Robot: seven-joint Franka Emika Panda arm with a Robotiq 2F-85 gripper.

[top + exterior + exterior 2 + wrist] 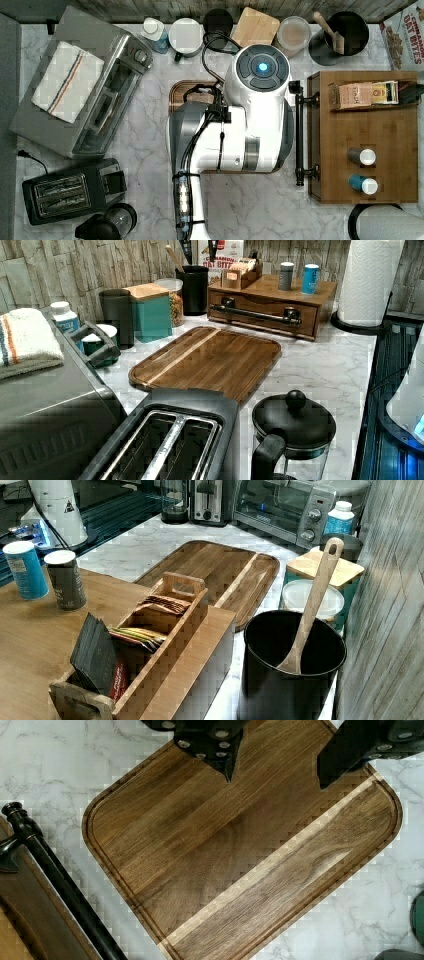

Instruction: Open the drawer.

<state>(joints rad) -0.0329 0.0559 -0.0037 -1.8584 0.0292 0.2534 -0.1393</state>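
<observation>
The drawer (260, 325) sits shut in the front of the bamboo box (365, 135), at the top view's right. A long black bar handle (299, 132) runs across its front, and this handle (257, 314) also shows at the back of the left view. My gripper (275, 777) hangs open above the dark wooden tray (240, 850), with nothing between its fingers. In the wrist view the handle (60, 880) lies beyond the tray's edge, well apart from the fingertips (229, 772). My white arm (250, 115) covers most of the tray in the top view.
Two spice shakers (364, 156) and a tea caddy (367, 94) stand on the box. A toaster oven (85, 85), toaster (70, 192) and French press (292, 432) line the top view's left. Canisters and a black utensil pot (292, 665) stand along the wall; a paper towel roll (370, 280) stands beside the box.
</observation>
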